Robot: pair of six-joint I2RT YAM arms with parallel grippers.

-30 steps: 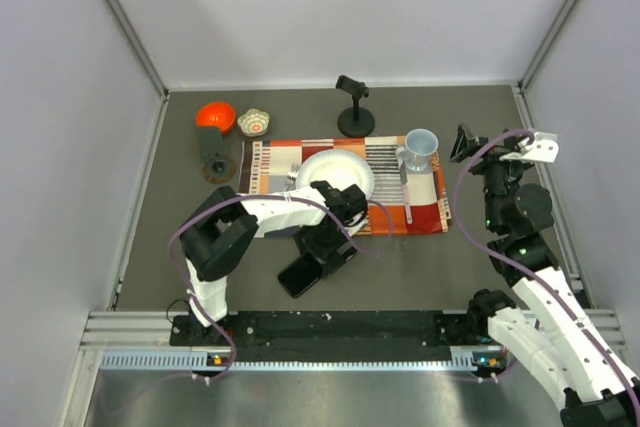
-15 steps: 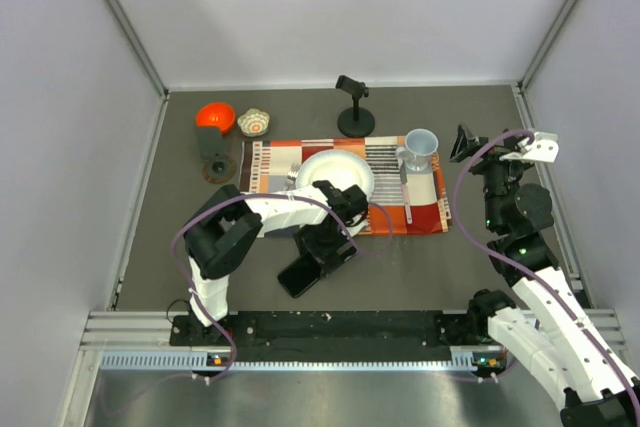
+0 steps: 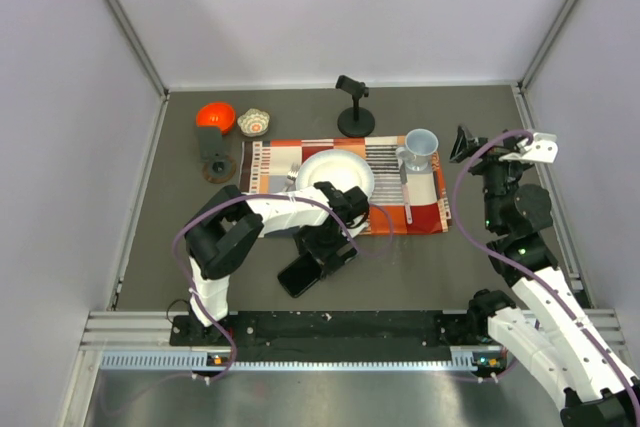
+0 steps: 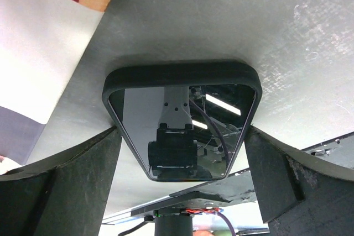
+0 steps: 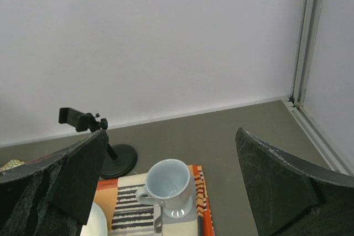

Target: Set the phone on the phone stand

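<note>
The left gripper (image 3: 322,252) has crept closer over the phone (image 3: 300,275), jaws wide, so the grab likely comes next.
The phone stand (image 3: 212,147) waits left of the mat (image 3: 428,209). The phone lies unmoved just in front of the mat. On the mat, the white plate (image 3: 335,169) and cup (image 3: 420,147) look empty. The right gripper (image 3: 462,143), right of the mat, is wide open too.

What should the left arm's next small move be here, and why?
Probably close the left gripper on the phone: its open fingers straddle the phone's sides, and the phone lies flat on the table, not yet held, away from the phone stand.
</note>
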